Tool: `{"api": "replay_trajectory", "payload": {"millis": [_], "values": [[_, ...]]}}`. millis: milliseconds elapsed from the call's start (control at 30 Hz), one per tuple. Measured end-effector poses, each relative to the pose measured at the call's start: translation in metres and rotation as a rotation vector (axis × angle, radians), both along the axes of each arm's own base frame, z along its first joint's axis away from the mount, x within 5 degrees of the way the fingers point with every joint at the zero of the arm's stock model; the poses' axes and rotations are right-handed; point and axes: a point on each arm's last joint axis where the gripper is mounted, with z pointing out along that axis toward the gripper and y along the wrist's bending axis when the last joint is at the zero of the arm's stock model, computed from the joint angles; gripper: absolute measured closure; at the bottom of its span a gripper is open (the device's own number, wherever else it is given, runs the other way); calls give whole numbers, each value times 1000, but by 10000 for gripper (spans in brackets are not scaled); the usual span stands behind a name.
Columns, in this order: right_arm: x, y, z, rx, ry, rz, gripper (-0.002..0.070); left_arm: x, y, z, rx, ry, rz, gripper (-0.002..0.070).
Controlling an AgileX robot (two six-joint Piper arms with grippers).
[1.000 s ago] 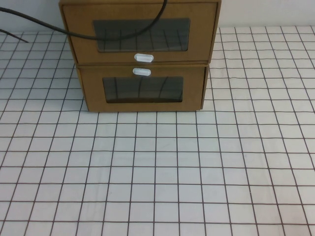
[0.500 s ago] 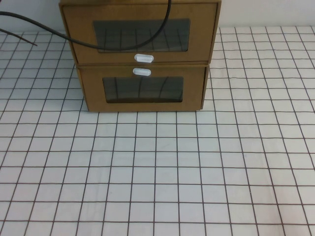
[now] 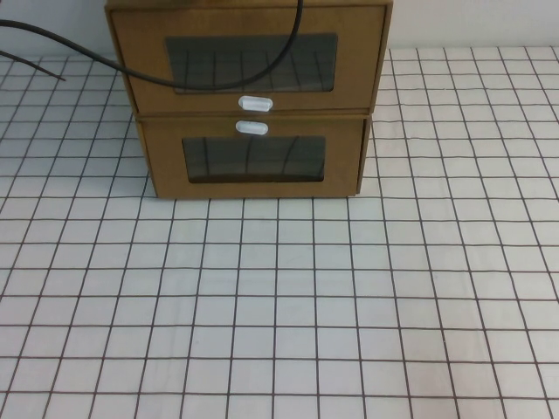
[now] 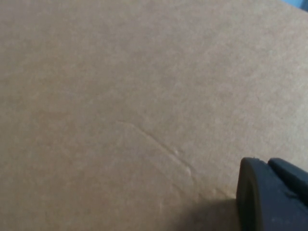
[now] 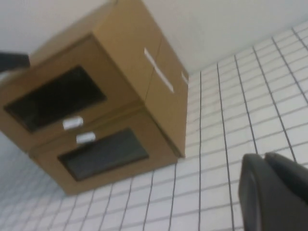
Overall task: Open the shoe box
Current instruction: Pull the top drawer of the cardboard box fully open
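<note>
Two brown cardboard boxes stacked at the far edge of the tabletop (image 3: pixel 279 305), a bit left of centre: upper shoe box (image 3: pixel 249 57) sits straight on the lower shoe box (image 3: pixel 253 161), overhanging it slightly on both sides. Each front has a dark window and a small white handle, upper handle (image 3: pixel 255 103) just above lower handle (image 3: pixel 251 128), nearly touching across the seam. Both fronts sit flush, not pulled out. A black cable (image 3: pixel 188 85) sags across the upper box's window from the left and goes off the top of the high view. Left pincer (image 4: pixel 274 197) is close up against plain creased cardboard; cannot tell if it is open or closed, or if it touches. Right pincer (image 5: pixel 274 192) is closed, empty, off to the boxes' right side, well apart from them over the white gridded tabletop.
</note>
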Motion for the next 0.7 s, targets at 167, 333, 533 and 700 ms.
{"api": "replay_trajectory", "payload": {"millis": [167,333,533,700], "values": [[22,6,30,-210,159,110,689,0,1,0,9,-2,2,677],[47,9,47,-343,224,191,690,0,1,-1,12,-2,5,677],[74,21,54,-413,288,330,689,0,1,0,14,-4,5,677],[103,49,68,-458,300,488,689,0,1,0,14,-3,6,677]]}}
